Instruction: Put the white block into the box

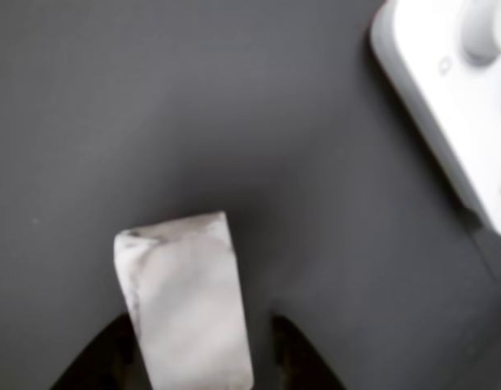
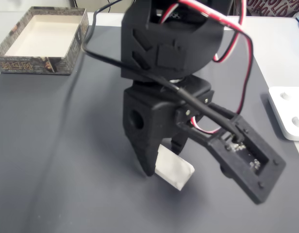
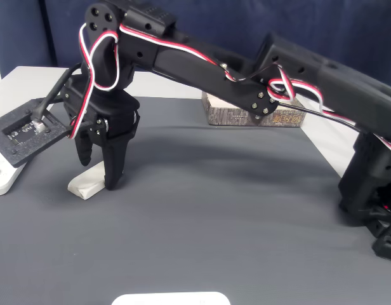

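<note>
The white block (image 1: pixel 185 301) lies on the dark grey mat, scuffed grey on its top. In the other view a black fingertip (image 1: pixel 96 357) sits close at its left and another to its right with a narrow gap. My gripper (image 2: pixel 164 160) is lowered over the block (image 2: pixel 174 171) and stands half open, one finger on each side. In another fixed view the gripper (image 3: pixel 98 175) straddles the block (image 3: pixel 86 184) at the mat's left. The box (image 2: pixel 42 64), cream inside with a patterned rim, stands at the far left corner, well away from the gripper; the arm partly hides the box (image 3: pixel 287 119).
A flat white device with round knobs (image 2: pixel 288 111) lies to the right of the gripper, close by in the other view (image 1: pixel 446 89). The wrist camera mount (image 2: pixel 251 162) juts out toward it. A white object (image 3: pixel 170 298) sits at the mat's near edge.
</note>
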Tool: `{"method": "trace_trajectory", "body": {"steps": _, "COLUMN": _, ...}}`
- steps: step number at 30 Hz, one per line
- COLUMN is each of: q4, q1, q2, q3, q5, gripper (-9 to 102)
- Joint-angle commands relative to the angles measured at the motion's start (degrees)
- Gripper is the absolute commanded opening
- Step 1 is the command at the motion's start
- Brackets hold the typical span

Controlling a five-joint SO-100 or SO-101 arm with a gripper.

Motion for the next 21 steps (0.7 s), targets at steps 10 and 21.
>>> {"method": "trace_trajectory", "body": {"steps": 10, "q4": 0.1, "q1": -1.7, "q2": 0.1, "q3": -4.4, "q5": -0.8, "gripper": 19}}
{"method": "trace_trajectory", "body": {"steps": 21, "q4": 0.3, "q1": -2.2, "q2": -0.9, "q3": -4.8, "q5": -1.1, "gripper": 8}}
